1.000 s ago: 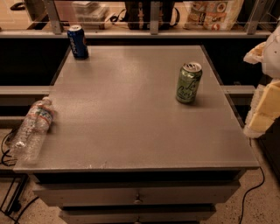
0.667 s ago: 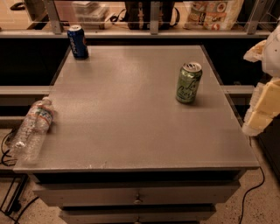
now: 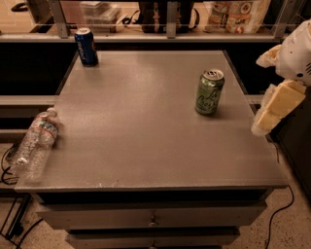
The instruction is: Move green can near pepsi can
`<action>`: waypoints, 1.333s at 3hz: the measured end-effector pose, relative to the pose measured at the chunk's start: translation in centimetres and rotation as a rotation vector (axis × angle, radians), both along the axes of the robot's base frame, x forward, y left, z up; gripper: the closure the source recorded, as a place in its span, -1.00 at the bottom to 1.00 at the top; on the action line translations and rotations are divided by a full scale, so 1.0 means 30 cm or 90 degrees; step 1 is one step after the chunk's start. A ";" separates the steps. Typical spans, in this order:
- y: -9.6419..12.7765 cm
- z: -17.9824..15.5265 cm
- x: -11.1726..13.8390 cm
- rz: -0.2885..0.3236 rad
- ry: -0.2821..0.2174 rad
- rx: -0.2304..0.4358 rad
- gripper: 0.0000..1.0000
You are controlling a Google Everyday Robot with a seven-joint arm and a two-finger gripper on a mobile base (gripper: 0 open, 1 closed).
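The green can [image 3: 209, 92] stands upright on the grey tabletop [image 3: 146, 126], right of centre. The pepsi can [image 3: 86, 46] stands upright at the table's far left corner, well apart from the green can. My gripper [image 3: 272, 109] hangs at the right edge of the view, just beyond the table's right side, to the right of the green can and clear of it. It holds nothing that I can see.
A clear plastic water bottle [image 3: 36, 144] lies on its side at the table's left edge. A shelf with bags and boxes [image 3: 233, 14] runs behind the table. Drawers [image 3: 150, 216] sit under the top. Cables [image 3: 279, 219] lie on the floor.
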State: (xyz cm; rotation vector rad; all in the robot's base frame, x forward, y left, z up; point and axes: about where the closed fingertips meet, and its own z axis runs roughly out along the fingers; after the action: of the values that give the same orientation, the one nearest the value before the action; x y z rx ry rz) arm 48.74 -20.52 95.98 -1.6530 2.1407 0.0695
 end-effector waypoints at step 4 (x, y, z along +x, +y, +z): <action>0.025 -0.083 0.254 -0.154 -0.075 0.134 -1.00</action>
State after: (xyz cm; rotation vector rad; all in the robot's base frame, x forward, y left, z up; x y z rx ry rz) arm 56.35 -19.76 93.50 -1.2418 2.1461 0.1176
